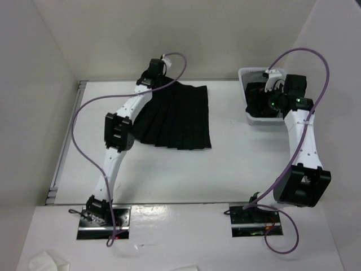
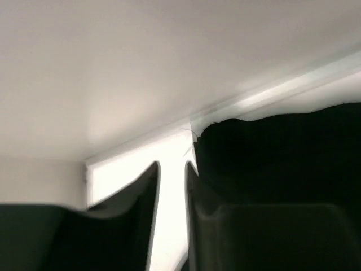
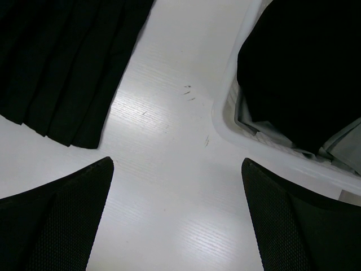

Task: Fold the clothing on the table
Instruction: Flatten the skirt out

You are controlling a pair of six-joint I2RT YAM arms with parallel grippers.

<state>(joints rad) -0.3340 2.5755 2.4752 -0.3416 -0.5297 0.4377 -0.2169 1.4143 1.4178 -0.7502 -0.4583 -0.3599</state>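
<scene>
Counts: two arms, one black pleated skirt [image 1: 177, 116], one white bin [image 1: 243, 76], two purple cables [image 1: 84, 132], one per arm; skirt lies flat on the table [image 1: 169, 175], just left of centre toward 12 o'clock, pleats fanning toward 6 o'clock, hem nearest the bases; bin sits at 2 o'clock, apart from the skirt, with a dark garment [image 3: 304, 68] piled in it and a grey piece [image 3: 341, 144] under that at the rim; left arm reaches long from its base at 7 o'clock, elbow over the skirt's 9 o'clock edge, wrist over the skirt's 11 o'clock corner by the far rail; left gripper [image 2: 173, 169] has its fingers a narrow gap apart, bare table showing through the gap, nothing clamped, cloth edge just beside the right finger; whether that finger touches the cloth I cannot tell; right arm is folded, elbow out toward 4 o'clock, forearm running to 12 o'clock, wrist above the bin's near side; right gripper [image 3: 176, 164] has its fingers spread wide, nothing between them, white tabletop below, skirt hem at 10 o'clock and bin corner at 2 o'clock in its view; surface is matte white with a thin metal rail [image 1: 65, 152] along the 9 and 12 o'clock edges, a few small dark scuffs near the bin; plain white walls on three sides.
</scene>
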